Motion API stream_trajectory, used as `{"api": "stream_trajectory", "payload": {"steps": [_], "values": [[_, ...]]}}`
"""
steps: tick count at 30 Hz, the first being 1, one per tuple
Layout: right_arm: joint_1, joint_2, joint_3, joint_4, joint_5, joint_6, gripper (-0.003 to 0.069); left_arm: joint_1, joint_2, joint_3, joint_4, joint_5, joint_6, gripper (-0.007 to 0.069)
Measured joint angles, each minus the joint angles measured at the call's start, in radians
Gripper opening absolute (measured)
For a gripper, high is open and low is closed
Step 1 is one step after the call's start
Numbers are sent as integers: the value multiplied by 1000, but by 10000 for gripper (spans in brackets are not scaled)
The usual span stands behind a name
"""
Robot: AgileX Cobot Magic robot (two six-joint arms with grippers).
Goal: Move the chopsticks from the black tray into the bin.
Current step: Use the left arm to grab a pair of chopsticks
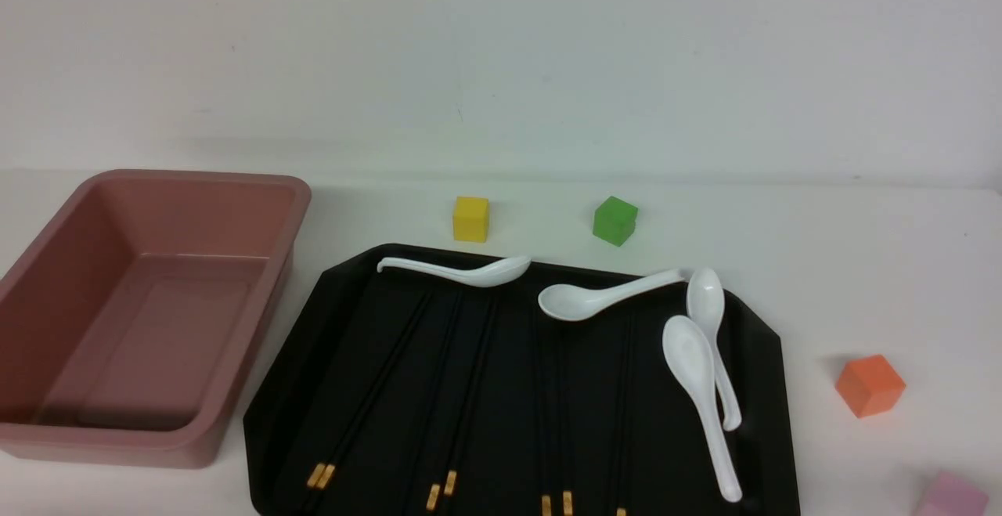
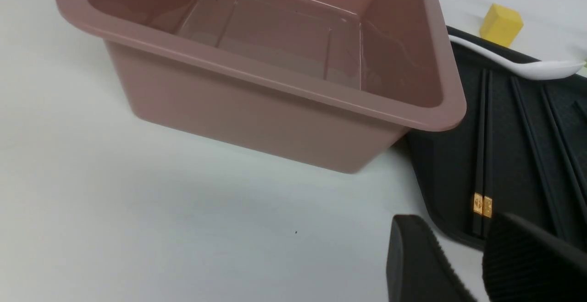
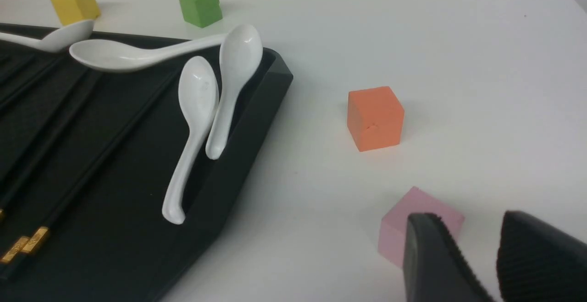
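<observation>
Several pairs of black chopsticks (image 1: 372,391) with gold bands lie lengthwise on the black tray (image 1: 290,375). The pink bin (image 1: 47,265) stands empty to the tray's left. Neither gripper shows in the front view. In the left wrist view my left gripper (image 2: 454,224) is open and empty, just off the tray's near left corner (image 2: 440,178), close to the gold bands of one chopstick pair (image 2: 484,155), with the bin (image 2: 257,109) beyond. In the right wrist view my right gripper (image 3: 470,219) is open and empty over the table right of the tray (image 3: 247,128).
Several white soup spoons (image 1: 701,375) lie on the tray's far and right parts. Yellow (image 1: 470,218) and green (image 1: 614,220) cubes stand behind the tray. An orange cube (image 1: 869,384) and a pink cube (image 3: 403,228) stand to its right, the pink one by my right gripper.
</observation>
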Motion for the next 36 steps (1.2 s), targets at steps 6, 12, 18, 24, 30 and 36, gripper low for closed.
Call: {"api": "stream_trajectory", "payload": {"steps": [6,12,18,24,30,36], "values": [[0,0,0,0,0,0,239,0,0,0,0,0,0,239],[0,0,0,0,0,0,239,0,0,0,0,0,0,239],[0,0,0,0,0,0,239,0,0,0,0,0,0,239],[0,0,0,2,0,0,239,0,0,0,-99,0,-46,239],[0,0,0,1,0,0,239,0,0,0,-578,-1,-320,239],[0,0,0,0,0,0,239,0,0,0,-952,-18,-439,239]]}}
